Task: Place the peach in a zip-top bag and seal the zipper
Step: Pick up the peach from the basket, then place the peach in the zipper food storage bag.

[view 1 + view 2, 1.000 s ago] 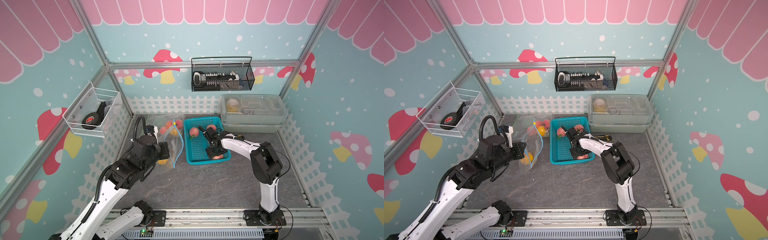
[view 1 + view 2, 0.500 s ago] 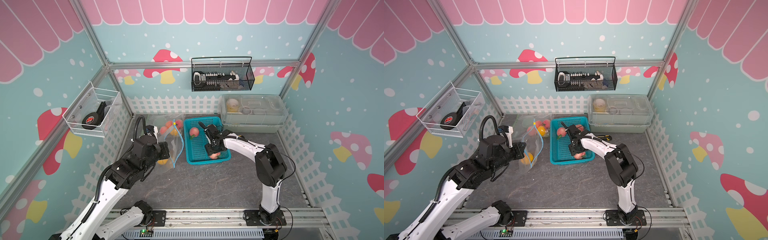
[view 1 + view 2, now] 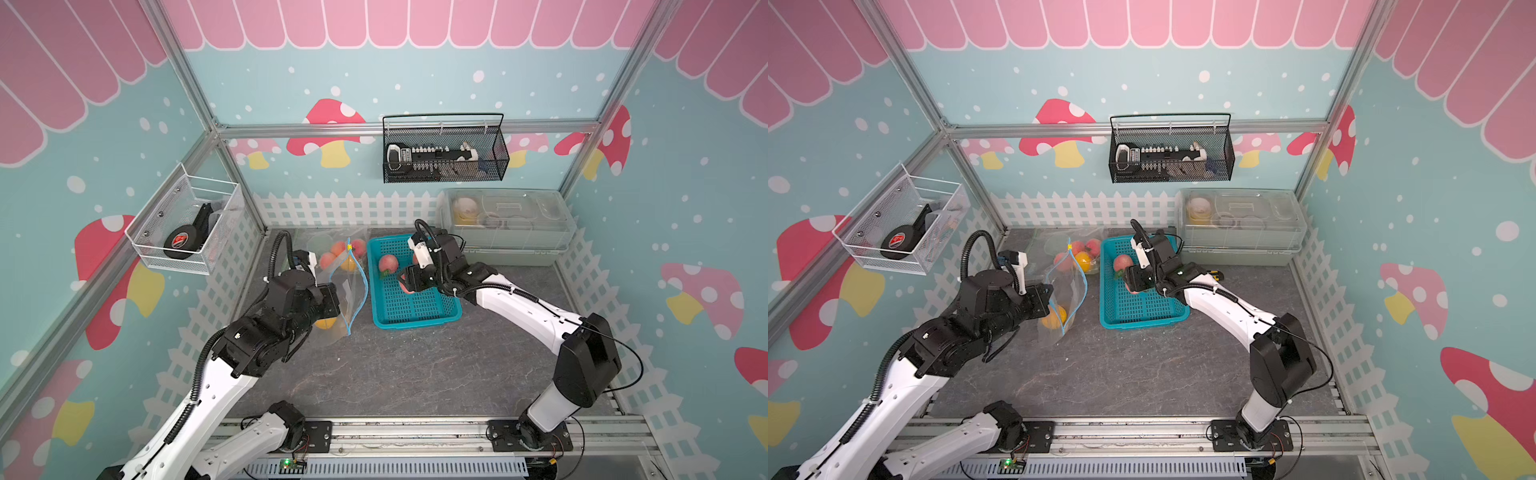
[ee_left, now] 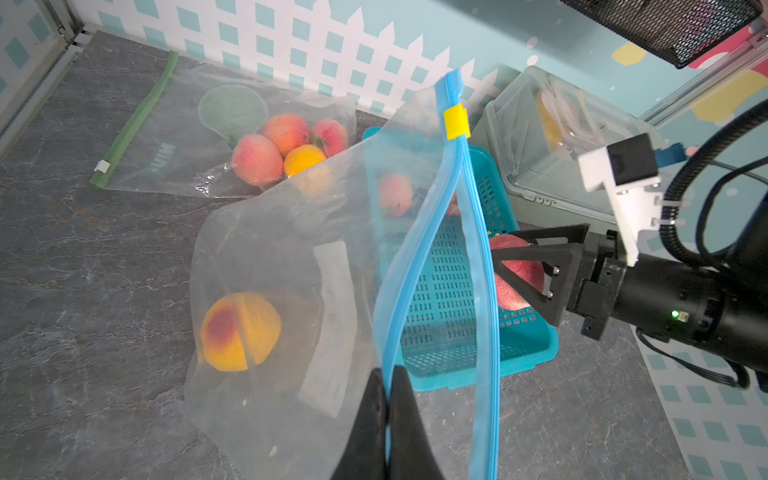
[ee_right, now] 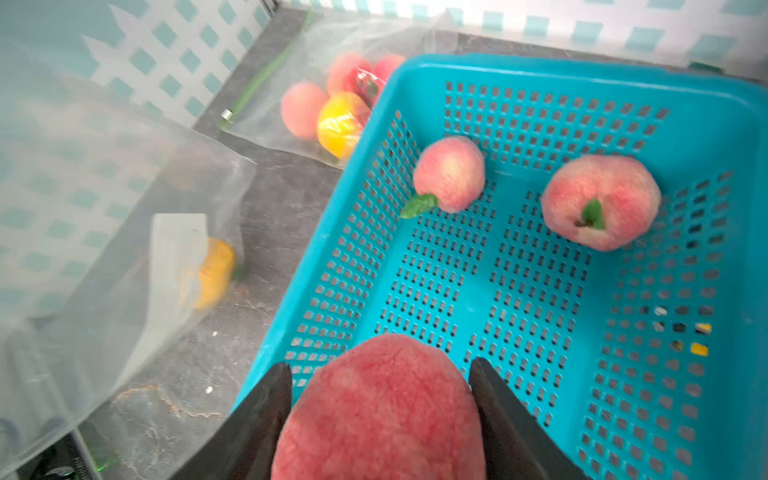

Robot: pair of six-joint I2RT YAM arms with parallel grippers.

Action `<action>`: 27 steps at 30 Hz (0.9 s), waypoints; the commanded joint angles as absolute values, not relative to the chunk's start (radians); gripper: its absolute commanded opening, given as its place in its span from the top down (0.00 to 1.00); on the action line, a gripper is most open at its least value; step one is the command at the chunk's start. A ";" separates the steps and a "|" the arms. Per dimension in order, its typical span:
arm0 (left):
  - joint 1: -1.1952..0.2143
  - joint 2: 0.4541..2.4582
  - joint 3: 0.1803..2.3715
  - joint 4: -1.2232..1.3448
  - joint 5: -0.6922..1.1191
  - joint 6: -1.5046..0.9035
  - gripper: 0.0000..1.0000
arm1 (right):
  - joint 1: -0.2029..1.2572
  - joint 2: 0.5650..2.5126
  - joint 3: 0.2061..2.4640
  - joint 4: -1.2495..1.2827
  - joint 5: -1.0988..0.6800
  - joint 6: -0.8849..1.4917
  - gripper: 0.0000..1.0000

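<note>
My right gripper (image 5: 380, 365) is shut on a red-pink peach (image 5: 378, 411) and holds it above the left part of the teal basket (image 5: 540, 70). In a top view the peach (image 3: 405, 287) hangs just right of the clear zip-top bag (image 3: 353, 286). The bag's blue zipper (image 4: 415, 270) gapes open and faces the peach (image 4: 519, 270). My left gripper (image 4: 388, 399) is shut on one lip of that zipper and holds the bag upright. A yellow-orange fruit (image 4: 239, 332) lies inside the bag.
Two more peaches (image 5: 451, 172) (image 5: 602, 201) sit in the basket (image 3: 415, 320). A second bag with a green zipper (image 4: 166, 137), holding several fruits, lies by the back fence. A clear lidded box (image 3: 505, 224) stands at the back right.
My right gripper has closed on a peach in the basket, lifted it and carried it left toward the bag's mouth. The left arm and the bag have stayed put.
</note>
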State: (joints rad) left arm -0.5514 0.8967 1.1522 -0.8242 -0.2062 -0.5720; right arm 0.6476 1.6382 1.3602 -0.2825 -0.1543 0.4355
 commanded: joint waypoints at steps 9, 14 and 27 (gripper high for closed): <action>-0.555 0.934 1.151 -0.790 -0.202 -0.594 1.00 | 0.652 1.533 1.387 0.053 -0.452 0.527 0.43; -0.555 0.946 1.163 -0.785 -0.192 -0.594 1.00 | 0.686 1.542 1.430 0.091 -0.519 0.529 0.43; -0.554 0.950 1.192 -0.786 -0.157 -0.600 1.00 | 0.809 1.641 1.513 0.118 -0.565 0.516 0.43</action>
